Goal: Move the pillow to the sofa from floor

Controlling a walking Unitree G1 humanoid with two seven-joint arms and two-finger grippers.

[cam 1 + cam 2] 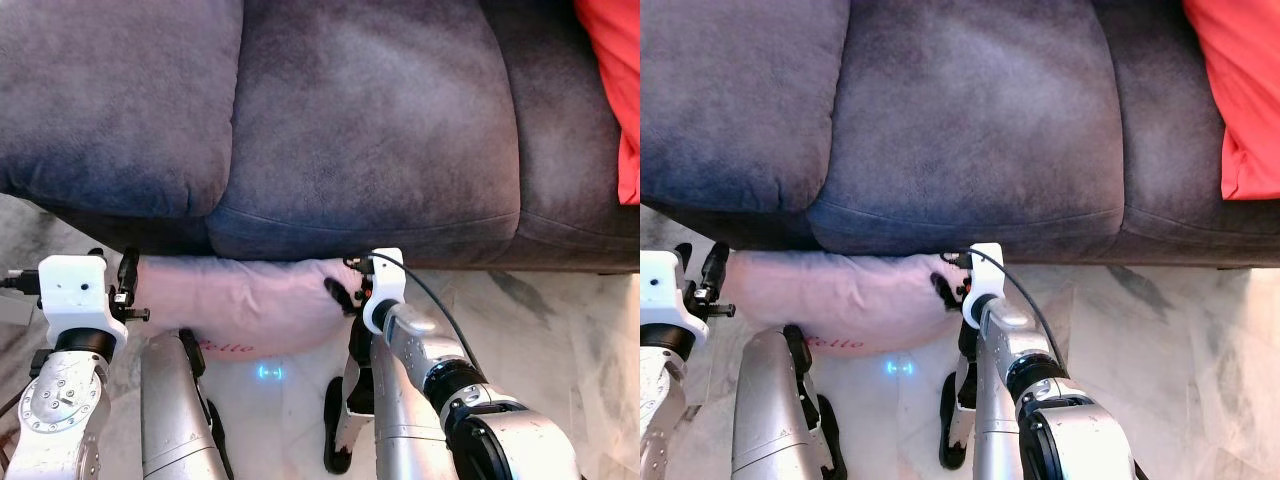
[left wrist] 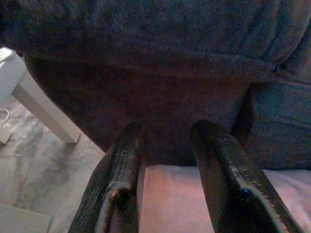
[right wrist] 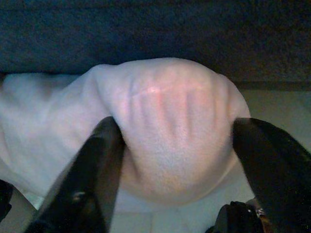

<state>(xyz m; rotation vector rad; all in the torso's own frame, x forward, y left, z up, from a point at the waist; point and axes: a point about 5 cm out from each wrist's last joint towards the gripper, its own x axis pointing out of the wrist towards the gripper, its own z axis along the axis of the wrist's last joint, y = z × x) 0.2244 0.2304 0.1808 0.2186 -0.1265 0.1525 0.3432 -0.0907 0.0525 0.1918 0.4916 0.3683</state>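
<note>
A dark grey sofa [image 1: 360, 130] spans the view, with a red cushion [image 1: 610, 90] on its right end and marble floor [image 1: 560, 330] in front. The pink pillow [image 1: 245, 305] lies on the floor, tucked against the sofa's base below the seat edge. The right gripper [image 3: 175, 170] is at the pillow's right end, fingers spread around a bunched corner that bulges between them; they press the fabric but are not yet closed tight. The left gripper [image 2: 167, 160] is at the pillow's left end, fingers parted with pink fabric showing between them. To do this well, I judge both should close firmly on thick folds, then draw the pillow out from under the seat edge before lifting, keeping it level.
</note>
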